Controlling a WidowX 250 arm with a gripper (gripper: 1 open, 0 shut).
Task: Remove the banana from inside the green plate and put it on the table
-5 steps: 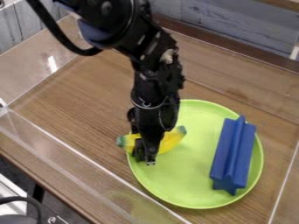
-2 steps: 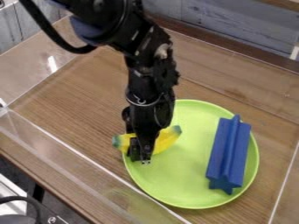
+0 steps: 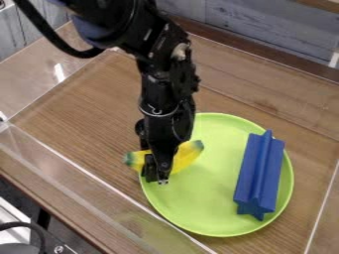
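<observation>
Camera view: your arm is reaching in from the far left and pointing its gripper [image 3: 161, 169] straight down, its jaws closing around the banana [image 3: 184, 156] and holding it. The banana is sitting at the left edge of the green plate [image 3: 212, 213], crossing the rim. A blue block [image 3: 259, 176] is lying on the plate's right side. Bare table [image 3: 79, 114] is lying open to your left, ending at clear walls [image 3: 54, 189].

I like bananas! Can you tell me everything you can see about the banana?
The banana is a small yellow toy, smooth like plastic, with a greenish tip poking out on the left. It lies at the left edge of the green plate. The gripper points straight down onto it and hides its middle, its fingers either side of it.
</observation>
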